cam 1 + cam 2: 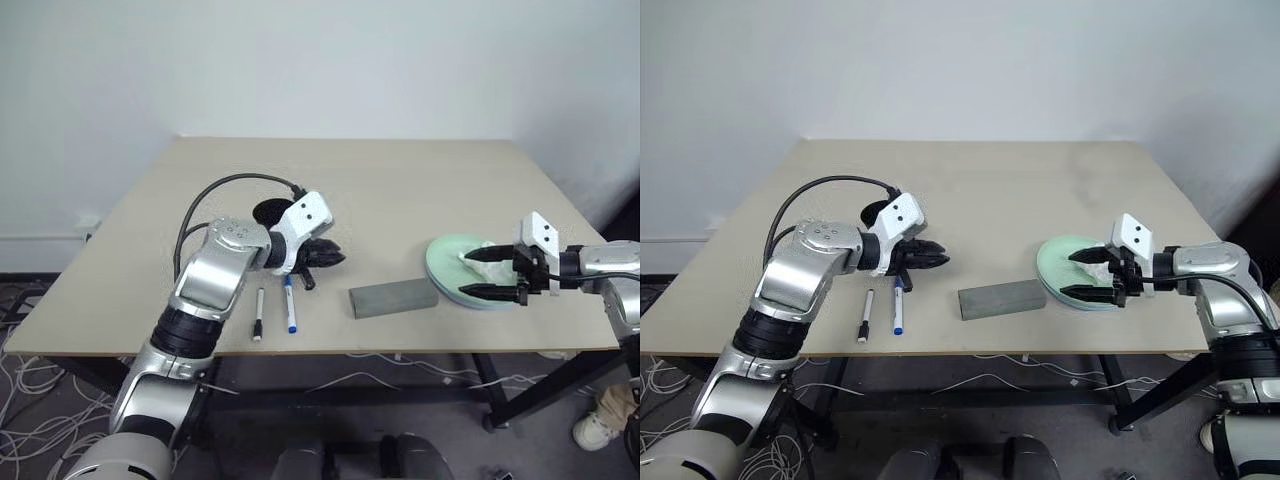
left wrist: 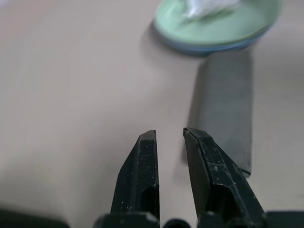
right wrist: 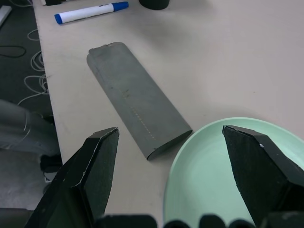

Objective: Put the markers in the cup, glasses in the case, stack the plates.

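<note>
Two markers lie side by side near the table's front edge, one black-capped (image 1: 258, 316) and one blue-capped (image 1: 291, 306). Just above them hovers my left gripper (image 1: 336, 257), its fingers (image 2: 142, 171) a narrow gap apart with nothing between them. The black cup (image 1: 268, 211) stands behind that wrist, partly hidden. The grey case (image 1: 393, 298) lies shut at centre. The mint green plate (image 1: 445, 262) rests on the light blue plate (image 1: 482, 303). My right gripper (image 1: 466, 274) stands wide open astride their right rim. The glasses are out of view.
A crumpled white tissue (image 1: 480, 254) lies on the green plate beside my right gripper's upper finger. The table's front edge (image 1: 330, 352) runs just below the markers and case. A white wall rises behind the table, and cables cover the floor at left.
</note>
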You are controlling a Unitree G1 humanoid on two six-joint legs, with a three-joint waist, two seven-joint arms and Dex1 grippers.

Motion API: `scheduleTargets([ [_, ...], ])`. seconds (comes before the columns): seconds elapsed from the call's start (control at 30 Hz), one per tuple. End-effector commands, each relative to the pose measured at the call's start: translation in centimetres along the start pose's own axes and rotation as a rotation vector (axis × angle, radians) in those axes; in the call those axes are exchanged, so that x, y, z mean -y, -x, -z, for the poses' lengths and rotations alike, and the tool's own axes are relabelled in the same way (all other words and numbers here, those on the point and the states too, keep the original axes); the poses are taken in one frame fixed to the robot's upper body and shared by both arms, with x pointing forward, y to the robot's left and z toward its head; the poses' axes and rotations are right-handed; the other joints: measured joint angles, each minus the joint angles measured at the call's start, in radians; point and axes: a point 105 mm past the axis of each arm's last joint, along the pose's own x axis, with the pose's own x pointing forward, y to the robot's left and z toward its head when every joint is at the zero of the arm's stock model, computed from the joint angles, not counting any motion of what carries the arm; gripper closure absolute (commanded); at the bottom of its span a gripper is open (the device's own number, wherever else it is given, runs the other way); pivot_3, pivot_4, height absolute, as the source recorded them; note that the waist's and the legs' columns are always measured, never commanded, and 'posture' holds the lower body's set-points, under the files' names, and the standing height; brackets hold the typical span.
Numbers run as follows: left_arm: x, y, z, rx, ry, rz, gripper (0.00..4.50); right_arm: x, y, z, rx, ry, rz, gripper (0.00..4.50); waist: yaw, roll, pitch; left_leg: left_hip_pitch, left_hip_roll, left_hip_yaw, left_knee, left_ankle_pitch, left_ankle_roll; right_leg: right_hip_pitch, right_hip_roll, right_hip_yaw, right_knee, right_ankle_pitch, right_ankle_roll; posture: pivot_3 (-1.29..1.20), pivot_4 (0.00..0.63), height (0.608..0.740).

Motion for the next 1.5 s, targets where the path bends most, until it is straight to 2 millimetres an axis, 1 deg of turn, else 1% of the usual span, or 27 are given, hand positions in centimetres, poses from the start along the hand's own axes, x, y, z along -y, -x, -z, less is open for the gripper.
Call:
scheduleTargets([
  [0.03, -0.1, 0.2, -0.9, -0.046, 0.131, -0.064, 3.27, 0.6, 0.5, -1.4, 0.018, 0.057, 0.008, 0.71, 0.0, 0.0, 0.0, 0.0, 0.0, 0.0, 0.0, 0.0, 0.0, 0.0, 0.0, 0.0, 0.0, 0.0, 0.0, 0.0, 0.0, 0.74],
  [0.07, -0.1, 0.1, -0.9, -0.054, 0.13, -0.081, 3.03, 0.6, 0.4, -1.4, 0.017, 0.058, 0.005, 0.71, 0.001, 0.0, 0.0, 0.0, 0.0, 0.0, 0.0, 0.0, 0.0, 0.0, 0.0, 0.0, 0.0, 0.0, 0.0, 0.0, 0.0, 0.74],
  [0.13, 0.0, -0.2, -0.8, -0.069, 0.129, -0.115, 2.33, 0.6, 0.4, -1.4, 0.015, 0.059, -0.001, 0.71, 0.0, 0.0, 0.0, 0.0, 0.0, -0.001, 0.0, 0.0, 0.0, 0.0, 0.0, 0.0, 0.0, 0.0, 0.0, 0.0, 0.0, 0.74],
  [0.3, -0.9, -0.8, 0.6, -0.133, 0.284, -0.255, 0.66, 0.7, 0.2, -1.4, 0.016, 0.062, -0.006, 0.71, 0.0, 0.0, 0.0, 0.0, 0.0, -0.001, -0.001, 0.002, -0.003, 0.0, 0.0, 0.001, -0.001, 0.0, 0.0, 0.0, 0.0, 0.74],
  [0.37, -1.5, -0.8, 1.0, -0.159, 0.323, -0.32, 0.66, 0.7, 0.1, -1.4, 0.017, 0.062, -0.009, 0.71, 0.0, 0.0, 0.0, 0.0, -0.001, -0.001, -0.001, 0.003, -0.005, 0.0, 0.0, 0.001, 0.0, 0.0, 0.0, 0.0, 0.0, 0.74],
  [0.57, -2.3, -0.7, 1.9, -0.198, 0.457, -0.41, 0.66, 0.7, -0.1, -1.5, 0.02, 0.065, -0.011, 0.71, 0.0, 0.0, 0.0, 0.0, -0.001, -0.001, -0.001, 0.002, -0.003, 0.0, 0.0, 0.001, 0.0, 0.0, 0.0, 0.0, 0.0, 0.74],
  [0.7, -3.0, -0.3, 3.6, -0.261, 0.554, -0.49, 0.66, 0.6, 0.1, -1.5, 0.021, 0.061, -0.024, 0.71, 0.0, 0.0, 0.0, 0.0, -0.001, -0.001, -0.001, 0.004, -0.007, 0.0, 0.0, 0.001, 0.0, 0.0, 0.0, 0.0, 0.0, 0.74],
  [0.87, -3.3, 0.1, 4.9, -0.321, 0.605, -0.542, 0.66, 0.5, 0.7, -1.6, 0.025, 0.065, -0.05, 0.71, -0.001, 0.0, 0.0, 0.0, -0.001, -0.001, -0.002, 0.004, -0.007, -0.001, 0.0, 0.001, 0.0, 0.0, 0.0, 0.0, 0.0, 0.74],
  [1.0, -3.1, 0.0, 5.6, -0.351, 0.628, -0.567, 0.66, 1.0, 0.9, -1.5, 0.016, 0.075, -0.033, 0.71, 0.0, 0.0, 0.0, 0.0, -0.001, -0.001, -0.002, 0.004, -0.007, 0.0, 0.0, 0.001, 0.0, 0.0, 0.0, 0.0, 0.0, 0.74],
  [1.13, -2.6, -0.4, 6.5, -0.374, 0.674, -0.572, 0.66, 0.8, 0.7, -1.5, 0.024, 0.076, -0.038, 0.71, 0.0, 0.0, 0.0, 0.0, -0.001, -0.001, -0.002, 0.004, -0.008, -0.001, -0.001, 0.001, 0.0, 0.0, 0.0, 0.0, 0.0, 0.74],
  [1.43, -2.4, -0.8, 6.9, -0.386, 0.695, -0.583, 0.66, 0.9, 0.7, -1.6, 0.023, 0.081, -0.028, 0.71, 0.0, 0.0, 0.0, 0.0, -0.001, -0.001, -0.002, 0.005, -0.009, -0.001, -0.001, 0.001, 0.0, 0.0, 0.0, 0.0, 0.0, 0.74],
  [1.5, -2.3, -0.9, 7.0, -0.389, 0.695, -0.584, 1.03, 0.9, 0.7, -1.5, 0.022, 0.083, -0.024, 0.71, 0.0, 0.0, 0.0, 0.0, -0.001, -0.001, -0.002, 0.005, -0.009, -0.001, -0.001, 0.001, 0.0, 0.0, 0.0, 0.0, 0.0, 0.74],
])
